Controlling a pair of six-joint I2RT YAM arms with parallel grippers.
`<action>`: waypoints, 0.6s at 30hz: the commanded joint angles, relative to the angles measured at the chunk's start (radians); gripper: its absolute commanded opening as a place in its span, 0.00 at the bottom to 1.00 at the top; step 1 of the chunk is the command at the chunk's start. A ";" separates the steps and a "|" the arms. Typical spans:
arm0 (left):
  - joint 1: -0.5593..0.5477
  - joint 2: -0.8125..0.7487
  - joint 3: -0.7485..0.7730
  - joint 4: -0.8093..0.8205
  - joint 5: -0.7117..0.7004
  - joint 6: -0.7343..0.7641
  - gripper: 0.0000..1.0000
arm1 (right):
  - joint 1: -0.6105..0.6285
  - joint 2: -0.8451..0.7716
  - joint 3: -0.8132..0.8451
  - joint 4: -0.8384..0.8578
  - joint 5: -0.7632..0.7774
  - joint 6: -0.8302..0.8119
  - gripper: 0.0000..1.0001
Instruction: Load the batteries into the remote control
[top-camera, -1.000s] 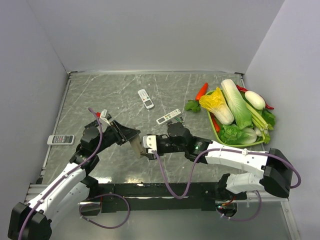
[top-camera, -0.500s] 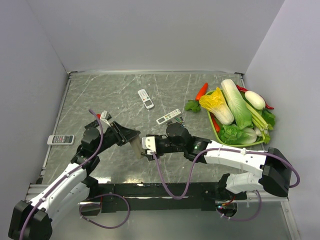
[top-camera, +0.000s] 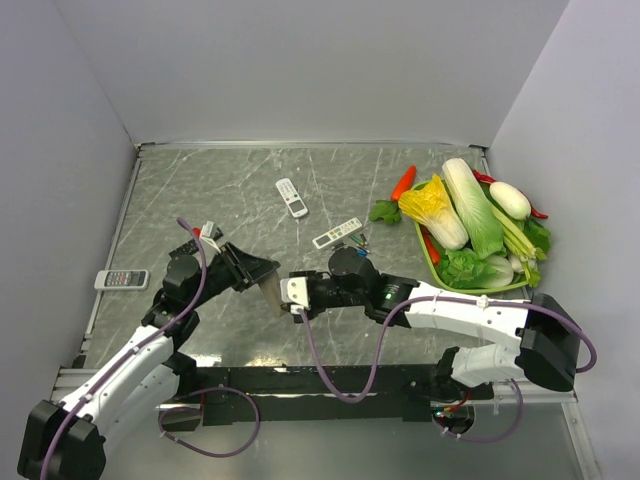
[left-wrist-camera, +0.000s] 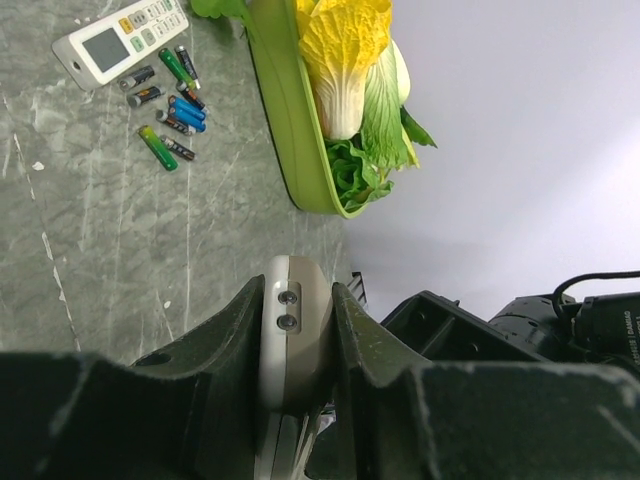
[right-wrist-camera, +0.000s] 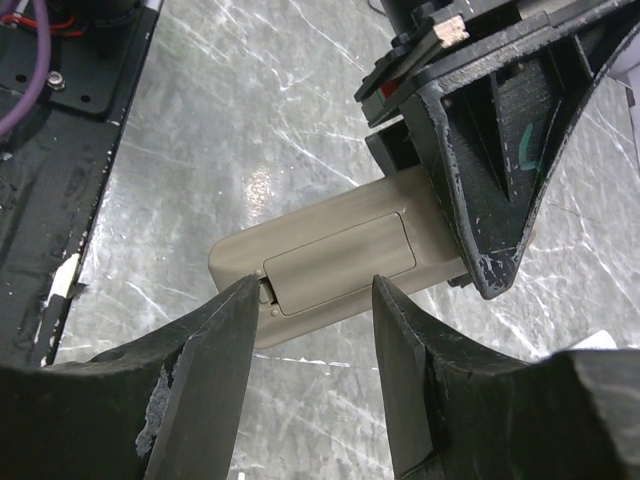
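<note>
A grey-green marbled table (top-camera: 230, 180) fills the floor of a booth with plain pale walls (top-camera: 300, 70) at the back and on both sides. At the right edge stands a lime-green tray (left-wrist-camera: 285, 120) heaped with vegetables: a napa cabbage (top-camera: 472, 205), a yellow-leaved cabbage (top-camera: 432, 208), a white radish (top-camera: 509, 199), red chillies (top-camera: 487, 178) and a head of lettuce (top-camera: 462, 268). An orange-red carrot (top-camera: 403, 182) and a dark green leaf (top-camera: 384, 212) lie on the table just beside the tray. The batteries (left-wrist-camera: 165, 95), green, blue and dark, lie loose on the stone beside a slim white remote (top-camera: 337, 233). A small white remote (top-camera: 291, 198) lies further back, and another remote (top-camera: 121, 279) sits by the left wall. The remote control (right-wrist-camera: 300, 322) is off the table, near the front middle, pinched front and back by the left gripper (top-camera: 255, 272), whose jaws are closed on it; its beige back faces the right wrist camera, with the battery cover (right-wrist-camera: 340, 258) in place. The right gripper (right-wrist-camera: 312, 290) holds nothing, its jaws parted to either side of the cover end; whether they touch the casing I cannot tell
</note>
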 joint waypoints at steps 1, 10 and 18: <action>-0.010 -0.014 0.039 0.133 0.088 -0.121 0.01 | 0.016 0.048 0.007 -0.062 0.082 -0.049 0.56; -0.010 0.007 0.044 0.149 0.100 -0.144 0.01 | 0.045 0.079 -0.014 0.019 0.152 -0.062 0.55; -0.019 0.021 0.041 0.145 0.126 -0.154 0.01 | 0.073 0.063 -0.074 0.282 0.241 -0.102 0.49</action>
